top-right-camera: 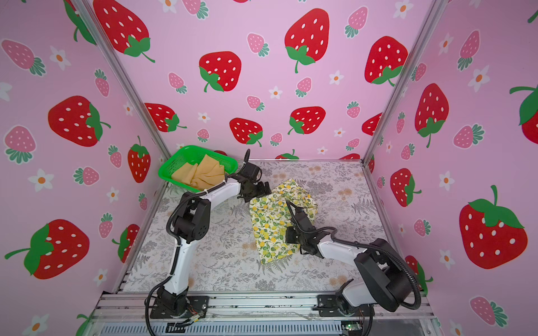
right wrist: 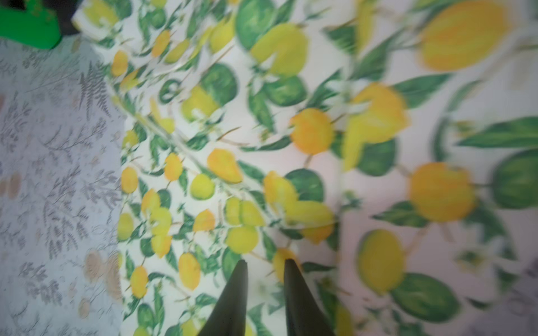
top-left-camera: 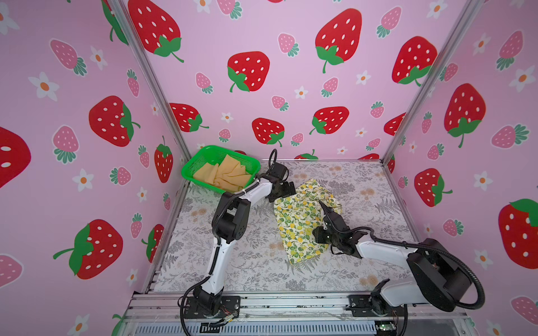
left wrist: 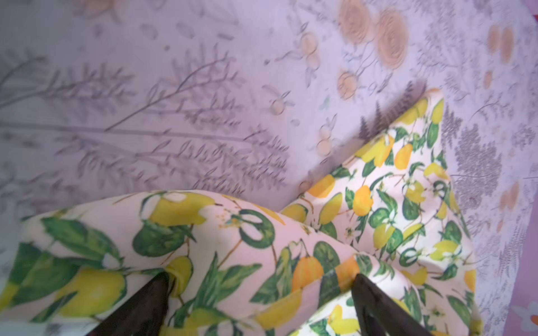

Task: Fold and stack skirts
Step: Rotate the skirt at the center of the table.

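**Two skirts: one spread on the surface, one in the basket**

We see the flower-printed surface (top-left-camera: 233, 261) with the lemon skirt (top-left-camera: 297, 229) lying rumpled near its middle, the far part bunched up. At the far left corner stands the green basket (top-left-camera: 192, 168), and the mustard skirt (top-left-camera: 230, 174) lies loosely folded inside it. The left claw (left wrist: 262, 291) is spread wide over the lemon skirt's near-basket edge, both fingertips (left wrist: 157, 288) down on the cloth and nothing gripped. The right claw (right wrist: 266, 261) sits at the right edge of the same skirt's flatter near part with only a narrow gap between its fingers. That view is blurred, so we cannot tell whether any cloth is pinched.
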You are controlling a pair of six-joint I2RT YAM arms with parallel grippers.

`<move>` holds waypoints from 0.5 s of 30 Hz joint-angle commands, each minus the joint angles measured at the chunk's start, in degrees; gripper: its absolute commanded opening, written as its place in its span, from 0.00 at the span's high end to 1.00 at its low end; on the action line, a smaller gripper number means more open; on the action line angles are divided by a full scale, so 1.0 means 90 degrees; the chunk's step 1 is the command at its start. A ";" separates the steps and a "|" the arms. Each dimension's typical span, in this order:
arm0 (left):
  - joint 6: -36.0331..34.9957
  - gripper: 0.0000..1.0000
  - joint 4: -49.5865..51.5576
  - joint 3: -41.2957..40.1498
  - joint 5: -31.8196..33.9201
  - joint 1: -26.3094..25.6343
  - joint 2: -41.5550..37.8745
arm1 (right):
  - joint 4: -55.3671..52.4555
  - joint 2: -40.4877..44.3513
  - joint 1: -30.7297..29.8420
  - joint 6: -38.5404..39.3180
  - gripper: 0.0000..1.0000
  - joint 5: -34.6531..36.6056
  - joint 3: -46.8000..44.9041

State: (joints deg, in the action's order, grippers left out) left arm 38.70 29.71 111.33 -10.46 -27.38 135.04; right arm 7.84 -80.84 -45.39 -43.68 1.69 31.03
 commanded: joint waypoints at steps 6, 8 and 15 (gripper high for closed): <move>-0.0313 0.01 0.1119 0.1911 -0.0197 -0.0085 0.0144 | -0.0544 0.0641 -0.0620 -0.0307 0.62 0.0866 0.0483; -0.0364 0.01 0.1122 0.1766 -0.0228 -0.0064 -0.0197 | -0.0921 0.0864 -0.0591 0.0056 0.47 0.1295 0.0834; -0.0076 0.01 0.0123 -0.0735 -0.0418 -0.0151 -0.2014 | -0.1158 0.0679 0.0521 0.1031 0.03 0.1375 0.1566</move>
State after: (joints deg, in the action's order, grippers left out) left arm 36.73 33.67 111.59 -12.71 -28.01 121.58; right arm 0.75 -73.10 -44.71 -38.76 11.68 43.90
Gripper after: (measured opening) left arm 0.993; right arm 0.954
